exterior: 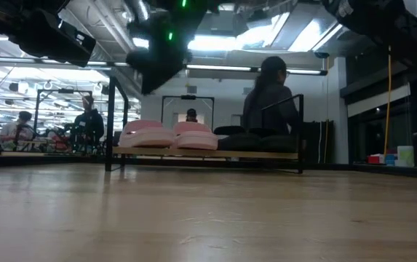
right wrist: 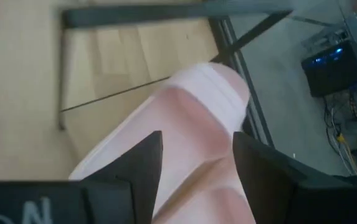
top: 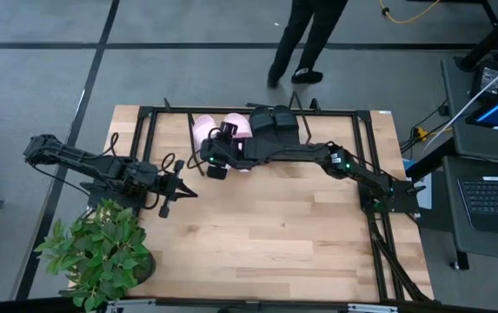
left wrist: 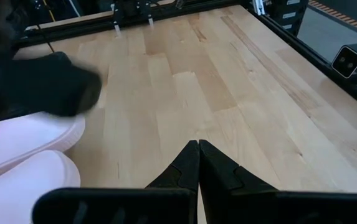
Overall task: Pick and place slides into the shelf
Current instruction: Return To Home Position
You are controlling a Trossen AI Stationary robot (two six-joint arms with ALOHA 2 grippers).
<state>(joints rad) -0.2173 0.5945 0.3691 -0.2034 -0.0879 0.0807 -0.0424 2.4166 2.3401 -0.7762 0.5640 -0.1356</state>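
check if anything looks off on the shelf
Nothing stands out: pink slides and black slides sit side by side on the shelf, none tipped; right hand open above a pink one; left hand shut over the table.

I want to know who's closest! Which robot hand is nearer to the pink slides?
The right one. The right gripper is directly over the pink slides, fingers open. The left gripper is shut and farther off, over the bare table.
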